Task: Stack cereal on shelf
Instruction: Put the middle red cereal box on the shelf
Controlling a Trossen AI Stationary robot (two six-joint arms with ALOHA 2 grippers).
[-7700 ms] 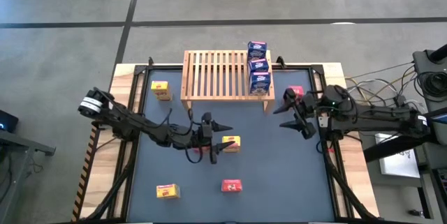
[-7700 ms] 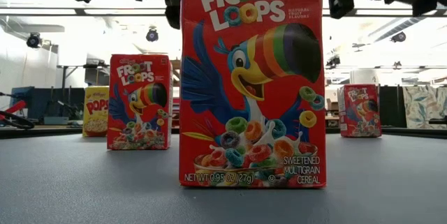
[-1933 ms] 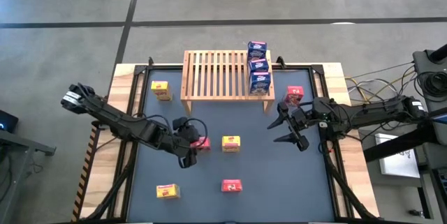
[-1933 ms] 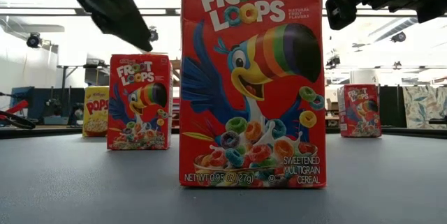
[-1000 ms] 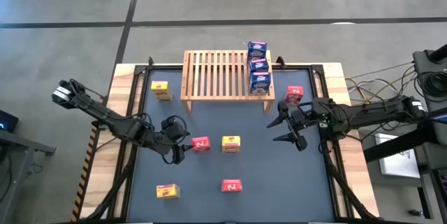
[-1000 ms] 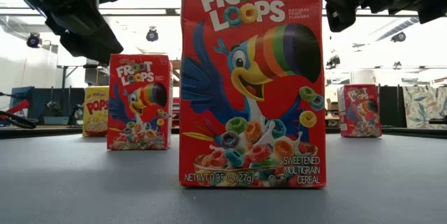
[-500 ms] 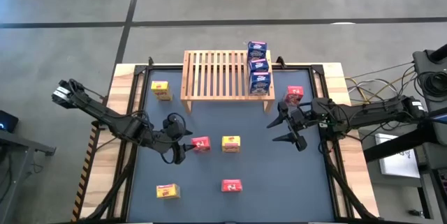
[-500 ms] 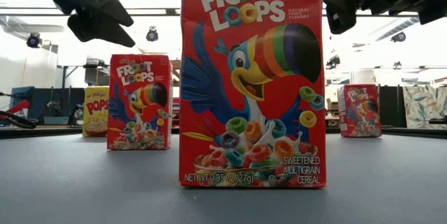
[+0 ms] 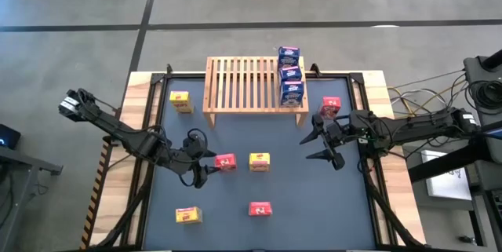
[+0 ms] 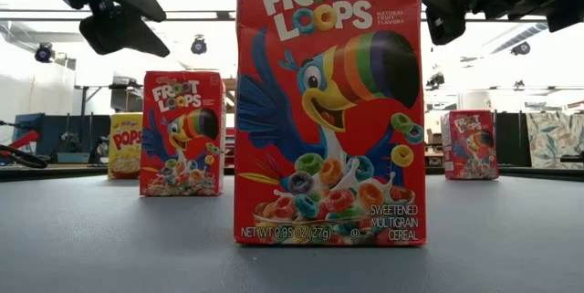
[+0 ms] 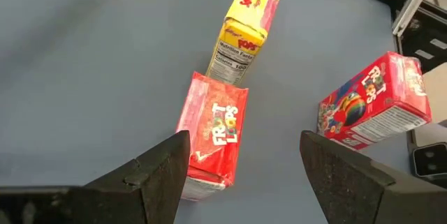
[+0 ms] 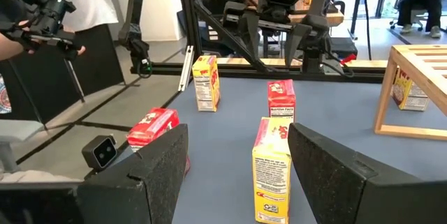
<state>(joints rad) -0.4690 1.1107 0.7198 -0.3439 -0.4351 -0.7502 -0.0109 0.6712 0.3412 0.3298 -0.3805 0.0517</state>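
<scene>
Overhead, the blue-grey table [image 9: 314,205] with its wooden border fills the middle of the scene, and the light-wood slatted shelf [image 9: 243,85] stands at its far edge. Three blue cereal boxes [image 9: 290,74] sit in a row along the right end of the shelf top, touching one another.

Both dark arms reach in from the sides. The left gripper [image 9: 201,170] hovers over the mat just left of a red Froot Loops box [image 9: 225,162], fingers spread wide and holding nothing; in the left wrist view that red box [image 11: 213,135] lies between the two open fingers [image 11: 159,172], with a yellow Pops box [image 11: 242,31] standing just beyond it. The right gripper [image 9: 321,138] hangs near the shelf's right leg, also wide open and empty, pointing toward the table's centre.

The loose boxes are scattered on the mat. A yellow box [image 9: 260,160] stands just right of the red one at centre. Another red box [image 9: 260,209] sits near the front edge, with a yellow box [image 9: 187,215] to its left. A third yellow box [image 9: 180,100] stands left of the shelf, and a third red box [image 9: 330,107] stands right of it, close behind the right gripper.

From table height, the front red Froot Loops box [image 10: 330,101] stands upright and dominates the low view.
</scene>
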